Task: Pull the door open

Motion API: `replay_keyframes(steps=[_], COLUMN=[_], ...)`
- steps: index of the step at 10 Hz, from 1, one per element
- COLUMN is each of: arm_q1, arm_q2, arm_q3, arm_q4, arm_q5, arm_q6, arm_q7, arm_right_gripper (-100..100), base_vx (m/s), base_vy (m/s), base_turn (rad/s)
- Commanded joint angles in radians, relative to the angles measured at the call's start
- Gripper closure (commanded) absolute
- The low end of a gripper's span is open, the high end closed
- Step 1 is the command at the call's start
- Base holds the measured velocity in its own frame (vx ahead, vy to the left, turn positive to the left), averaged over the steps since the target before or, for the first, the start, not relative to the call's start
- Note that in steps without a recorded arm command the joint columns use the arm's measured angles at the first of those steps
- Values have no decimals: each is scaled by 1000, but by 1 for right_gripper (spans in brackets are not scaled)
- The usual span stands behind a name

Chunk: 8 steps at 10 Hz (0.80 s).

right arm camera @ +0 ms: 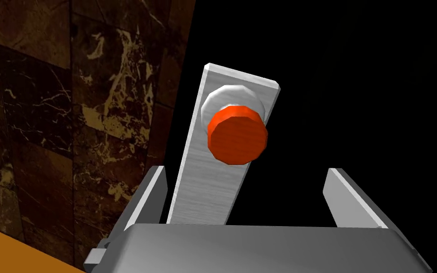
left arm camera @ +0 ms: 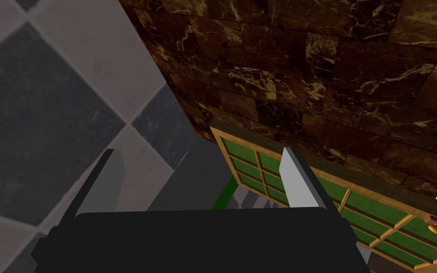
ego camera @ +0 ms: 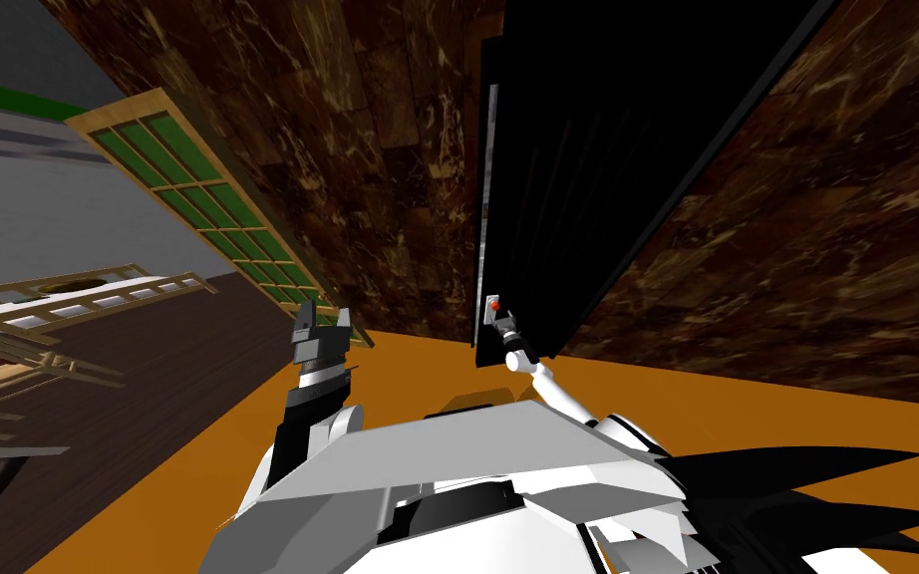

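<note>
While the right gripper [ego camera: 504,325] is hovering just beside the black door [ego camera: 567,199], the red knob [ego camera: 493,303] is sitting at the door's edge beside the marble wall [ego camera: 388,149]; the left gripper [ego camera: 321,324] is hanging well apart. Left wrist view: its fingers [left arm camera: 298,180] are standing wide. Right wrist view: fingers [right arm camera: 146,204] are gaping wide, the knob lying beyond their tips and roughly centred; closing now is risking pinching the metal plate [right arm camera: 210,189] instead.

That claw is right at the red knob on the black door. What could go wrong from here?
The right gripper is open, and the red knob sits roughly centred between its fingers, beyond their tips; closing might catch the metal plate instead. The knob is small and round, so a pull could slip off. The door would swing toward the robot, which stands close, and may bump it.
</note>
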<state>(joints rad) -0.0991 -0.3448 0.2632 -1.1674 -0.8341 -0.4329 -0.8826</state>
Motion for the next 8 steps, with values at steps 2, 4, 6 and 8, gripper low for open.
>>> replay_keyframes(steps=[2,4,6,8], arm_q1=[13,22,28,28], arm_q2=[2,4,5,-22], arm_q3=[21,32,41,21], arm_q4=[-30,-50,-66,-43], arm_q5=[-59,-93,-121,-121], arm_q6=[6,12,16,4], arm_q7=[-70,-107,-137,-154], arm_right_gripper=[-100,-100,-100,-100], base_vx=[-109,-77,-61,27], base_vy=[-52,-41,-39,-1], base_turn=[37,33,24,108])
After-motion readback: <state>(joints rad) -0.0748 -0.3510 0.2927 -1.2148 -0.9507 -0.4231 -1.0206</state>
